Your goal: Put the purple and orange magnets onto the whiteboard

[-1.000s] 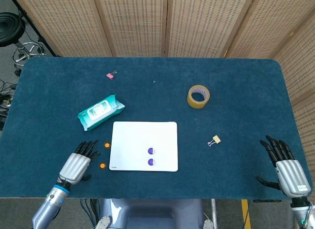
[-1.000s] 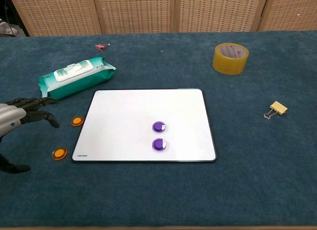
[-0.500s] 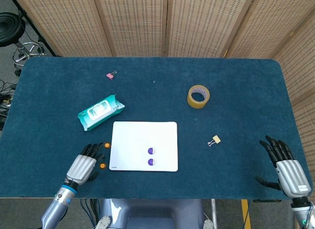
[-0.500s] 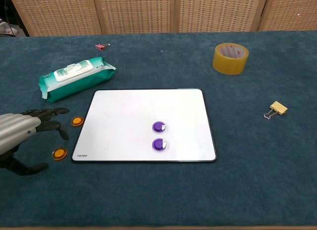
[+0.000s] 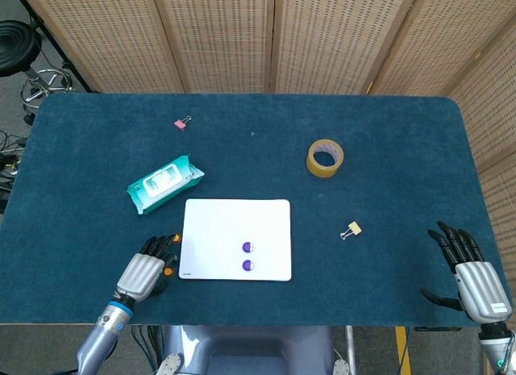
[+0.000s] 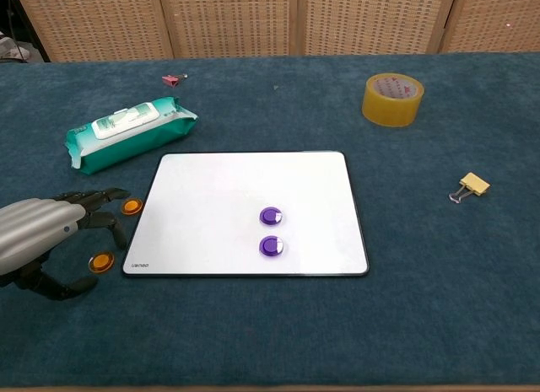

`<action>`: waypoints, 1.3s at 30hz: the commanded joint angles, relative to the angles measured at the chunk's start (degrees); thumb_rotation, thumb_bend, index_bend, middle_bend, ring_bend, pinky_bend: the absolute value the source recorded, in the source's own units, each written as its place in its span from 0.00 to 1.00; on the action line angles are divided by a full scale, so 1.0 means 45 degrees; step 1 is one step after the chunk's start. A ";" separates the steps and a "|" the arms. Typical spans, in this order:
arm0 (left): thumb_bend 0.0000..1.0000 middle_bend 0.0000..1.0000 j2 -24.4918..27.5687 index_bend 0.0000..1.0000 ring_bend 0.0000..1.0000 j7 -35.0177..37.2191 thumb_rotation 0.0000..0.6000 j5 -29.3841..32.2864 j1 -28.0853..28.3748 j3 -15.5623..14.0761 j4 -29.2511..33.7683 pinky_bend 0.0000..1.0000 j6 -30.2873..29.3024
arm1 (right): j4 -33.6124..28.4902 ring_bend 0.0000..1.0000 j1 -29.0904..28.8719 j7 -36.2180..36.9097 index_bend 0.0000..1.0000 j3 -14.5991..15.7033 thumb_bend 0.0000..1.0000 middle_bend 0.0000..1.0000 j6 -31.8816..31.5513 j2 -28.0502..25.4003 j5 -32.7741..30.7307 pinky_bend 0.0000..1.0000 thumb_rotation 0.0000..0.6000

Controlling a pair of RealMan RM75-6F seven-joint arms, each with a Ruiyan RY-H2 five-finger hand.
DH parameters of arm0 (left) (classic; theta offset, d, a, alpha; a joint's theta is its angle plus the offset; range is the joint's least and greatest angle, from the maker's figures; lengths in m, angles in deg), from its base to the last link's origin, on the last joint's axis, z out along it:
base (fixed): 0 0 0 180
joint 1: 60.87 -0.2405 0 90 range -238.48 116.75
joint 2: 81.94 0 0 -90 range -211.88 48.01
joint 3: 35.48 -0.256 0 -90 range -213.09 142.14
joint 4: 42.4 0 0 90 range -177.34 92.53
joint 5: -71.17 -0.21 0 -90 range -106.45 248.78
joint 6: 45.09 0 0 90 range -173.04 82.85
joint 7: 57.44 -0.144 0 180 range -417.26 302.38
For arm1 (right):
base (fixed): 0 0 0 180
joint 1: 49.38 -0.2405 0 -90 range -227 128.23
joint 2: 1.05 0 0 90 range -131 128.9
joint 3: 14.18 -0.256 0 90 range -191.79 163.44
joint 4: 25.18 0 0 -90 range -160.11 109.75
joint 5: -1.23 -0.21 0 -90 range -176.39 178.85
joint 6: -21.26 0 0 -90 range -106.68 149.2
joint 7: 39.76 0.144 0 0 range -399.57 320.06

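Your left hand (image 6: 38,232) has moved right toward the white rectangular whiteboard (image 6: 219,190), fingers (image 6: 101,208) apart, empty, now over the two round orange magnets (image 6: 102,261), which lie on the blue counter (image 6: 422,240) just left of it. Two round purple magnets (image 6: 271,216) sit unmoved on the board. Your right hand (image 5: 474,272) stays spread, empty, at the near right.
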 commanded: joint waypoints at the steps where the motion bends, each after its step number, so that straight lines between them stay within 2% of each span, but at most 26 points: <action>1: 0.33 0.00 -0.0019 0.42 0.00 0.0004 1.00 0.0107 0.0010 0.0012 -0.0051 0.07 0.0008 | 0.0003 0.00 0.0026 0.0053 0.08 -0.0043 0.08 0.00 0.0024 -0.0002 0.0019 0.00 1.00; 14: 0.35 0.00 -0.0142 0.50 0.00 0.0271 1.00 0.0101 0.0033 -0.0068 -0.0302 0.07 -0.0172 | -0.0036 0.00 0.0143 0.0217 0.09 -0.0215 0.08 0.00 0.0178 -0.0034 0.0086 0.00 1.00; 23: 0.38 0.00 -0.0256 0.59 0.00 0.0514 1.00 -0.0034 -0.0017 -0.0110 -0.0595 0.07 -0.0449 | -0.0007 0.00 0.0203 0.0352 0.09 -0.0346 0.08 0.00 0.0295 -0.0050 0.0072 0.00 1.00; 39: 0.40 0.00 0.0227 0.59 0.00 0.1027 1.00 -0.0535 0.0098 -0.0052 0.0136 0.07 -0.0845 | -0.0032 0.00 0.0296 0.0347 0.09 -0.0491 0.08 0.00 0.0451 -0.0054 0.0110 0.00 1.00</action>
